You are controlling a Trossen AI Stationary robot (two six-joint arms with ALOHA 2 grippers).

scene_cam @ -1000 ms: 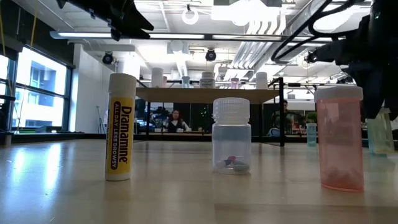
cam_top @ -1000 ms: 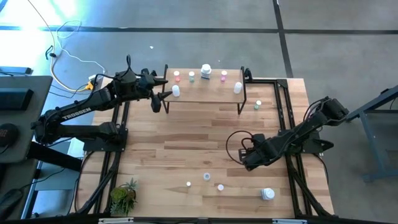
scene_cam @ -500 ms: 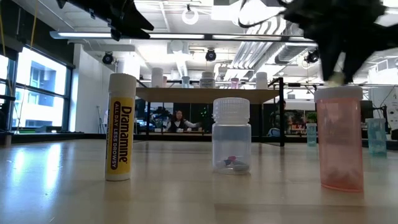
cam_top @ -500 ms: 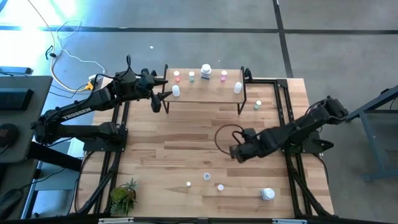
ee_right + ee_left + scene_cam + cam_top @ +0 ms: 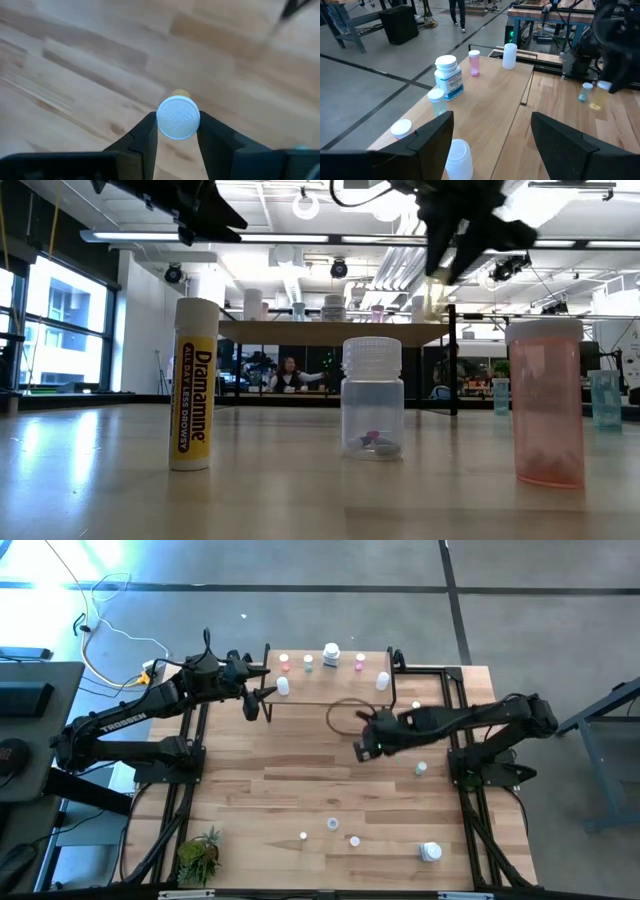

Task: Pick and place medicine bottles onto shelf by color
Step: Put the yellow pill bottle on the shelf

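Your desk (image 5: 300, 780), a broad top of pale wooden planks, carried everything. At its far edge stood the shelf (image 5: 330, 690), a low riser with a light wooden board on thin black metal legs. Your left arm reached in from the far left corner, and its hand (image 5: 258, 700) hung at the shelf's left end with its two dark fingers spread wide and nothing between them; in the left wrist view a small white bottle (image 5: 458, 159) stood between and beyond those fingers. Your right arm stretched across from the right side, its hand (image 5: 367, 745) raised above the desk just in front of the shelf, pinching a small white-capped bottle (image 5: 178, 117) between both fingers, as the right wrist view showed.

On the shelf stood a larger white bottle with a blue label (image 5: 449, 77), a pink bottle (image 5: 474, 62), a pale green-tinted one (image 5: 436, 100), a white-capped one (image 5: 401, 128) and a plain white one (image 5: 509, 55) at the right end. Near the front edge of the desk stood a white and yellow Dramamine tube (image 5: 195, 385), a clear bottle with a white cap (image 5: 372, 397) and a pink translucent bottle (image 5: 545, 400). A small green potted plant (image 5: 198, 855) sat at the front left corner.
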